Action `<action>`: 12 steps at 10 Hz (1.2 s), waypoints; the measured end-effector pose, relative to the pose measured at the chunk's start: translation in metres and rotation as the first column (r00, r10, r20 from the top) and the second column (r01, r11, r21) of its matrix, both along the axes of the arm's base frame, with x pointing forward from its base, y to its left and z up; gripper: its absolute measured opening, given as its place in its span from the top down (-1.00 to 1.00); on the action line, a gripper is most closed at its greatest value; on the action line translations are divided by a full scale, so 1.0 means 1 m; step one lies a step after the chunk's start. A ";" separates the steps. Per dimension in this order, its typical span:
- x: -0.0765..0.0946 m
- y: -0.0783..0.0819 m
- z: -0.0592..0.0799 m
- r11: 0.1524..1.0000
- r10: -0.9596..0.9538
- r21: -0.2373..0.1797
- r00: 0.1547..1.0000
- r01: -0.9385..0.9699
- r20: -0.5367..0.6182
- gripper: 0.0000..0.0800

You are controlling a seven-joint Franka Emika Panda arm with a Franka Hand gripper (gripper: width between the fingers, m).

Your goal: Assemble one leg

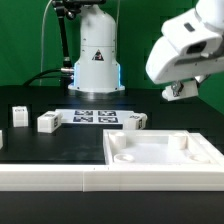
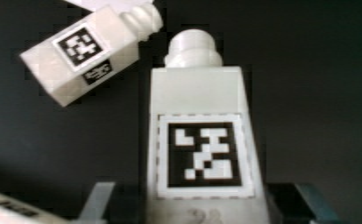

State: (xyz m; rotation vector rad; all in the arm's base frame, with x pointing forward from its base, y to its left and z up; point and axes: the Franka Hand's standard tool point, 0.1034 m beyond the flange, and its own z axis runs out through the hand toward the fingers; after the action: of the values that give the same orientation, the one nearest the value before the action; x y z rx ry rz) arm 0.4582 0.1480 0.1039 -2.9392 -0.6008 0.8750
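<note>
Near the leg (image 2: 199, 140) held by the fingers (image 2: 103, 202) lies another leg (image 2: 85, 55), tilted

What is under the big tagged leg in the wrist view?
Black table shows around the leg, with a second leg nearby. The spot directly beneath is covered by the leg itself, but it is held above the table.

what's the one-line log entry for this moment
gripper: shut on leg, held above table | second leg: lying loose on table | panel: no leg fitted
</note>
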 end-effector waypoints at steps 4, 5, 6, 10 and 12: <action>0.031 -0.007 0.015 0.997 -0.039 0.080 0.949 0.015 0.314 0.27; 0.030 -0.010 0.015 0.996 -0.048 0.093 0.926 0.014 0.375 0.27; 0.032 -0.011 0.015 0.994 -0.060 0.110 0.901 0.014 0.431 0.27; 0.074 -0.034 0.030 0.972 -0.220 0.193 0.803 0.133 0.554 0.27; 0.076 -0.035 0.024 0.969 -0.230 0.224 0.702 0.102 0.674 0.27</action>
State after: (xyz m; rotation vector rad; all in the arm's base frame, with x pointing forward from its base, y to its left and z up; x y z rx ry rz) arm 0.5339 0.1129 0.1284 -3.0183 -0.3631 -0.3450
